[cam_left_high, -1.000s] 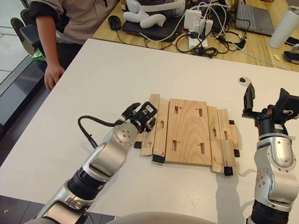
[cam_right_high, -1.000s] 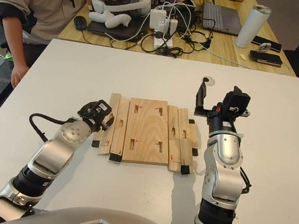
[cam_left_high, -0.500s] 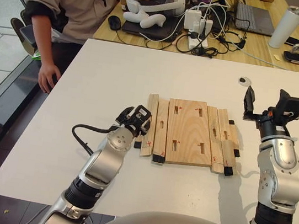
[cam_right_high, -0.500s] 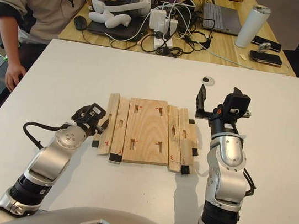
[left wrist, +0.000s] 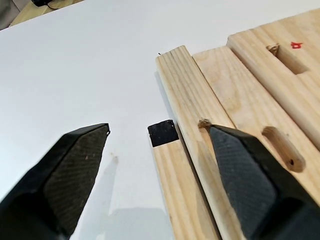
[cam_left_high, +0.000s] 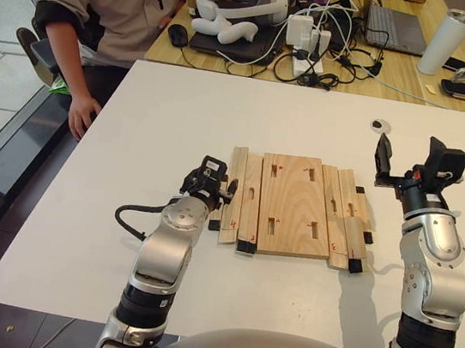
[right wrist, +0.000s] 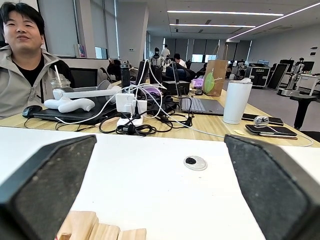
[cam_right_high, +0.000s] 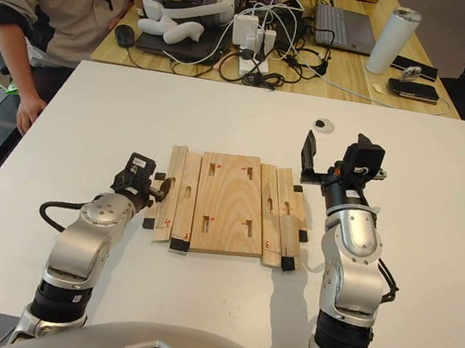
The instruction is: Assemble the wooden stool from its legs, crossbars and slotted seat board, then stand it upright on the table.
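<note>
Left wrist view: left pincer [left wrist: 158, 128] apart over leg [left wrist: 171, 177] end | right pincer [cam_left_high: 411, 164] apart, raised upright

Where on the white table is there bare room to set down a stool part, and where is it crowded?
Free: on the table, the far strip between the seat board and the round disc, and the near edge. Crowded: around the left gripper, beside the slats.

I see an open-plan office: long ceiling strip lights [right wrist: 200, 11], a wooden desk [cam_left_high: 161, 50] carrying a laptop [cam_left_high: 393, 28], tangled cables [cam_left_high: 321, 65] and a headset [cam_left_high: 239, 6].
</note>
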`<act>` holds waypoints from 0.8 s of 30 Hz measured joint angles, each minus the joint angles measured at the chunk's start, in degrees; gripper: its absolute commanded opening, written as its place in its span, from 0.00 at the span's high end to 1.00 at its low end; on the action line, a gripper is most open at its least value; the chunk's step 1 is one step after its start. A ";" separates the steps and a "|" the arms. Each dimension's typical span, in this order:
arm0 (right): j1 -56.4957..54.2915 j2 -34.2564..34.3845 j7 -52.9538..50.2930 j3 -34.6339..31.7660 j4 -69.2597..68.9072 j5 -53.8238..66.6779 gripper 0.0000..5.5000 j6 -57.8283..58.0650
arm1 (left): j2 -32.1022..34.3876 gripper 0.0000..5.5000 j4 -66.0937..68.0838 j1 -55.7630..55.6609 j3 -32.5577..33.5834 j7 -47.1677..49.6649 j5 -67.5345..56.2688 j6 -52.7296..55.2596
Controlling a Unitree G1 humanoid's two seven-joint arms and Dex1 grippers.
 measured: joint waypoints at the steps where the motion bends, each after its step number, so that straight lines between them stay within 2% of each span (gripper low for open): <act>1: -0.18 0.00 0.02 0.07 0.06 0.00 0.13 0.01 | 0.92 0.33 0.07 0.11 -0.85 -0.02 0.57 -0.40; 9: -1.14 0.10 0.23 0.31 1.19 0.01 0.13 -0.02 | 4.81 0.33 2.42 0.75 -5.18 0.29 4.52 -2.86; 24: -2.12 0.10 0.86 0.31 2.04 0.06 0.13 0.73 | 5.31 0.33 4.59 1.15 -4.59 1.34 5.81 -4.87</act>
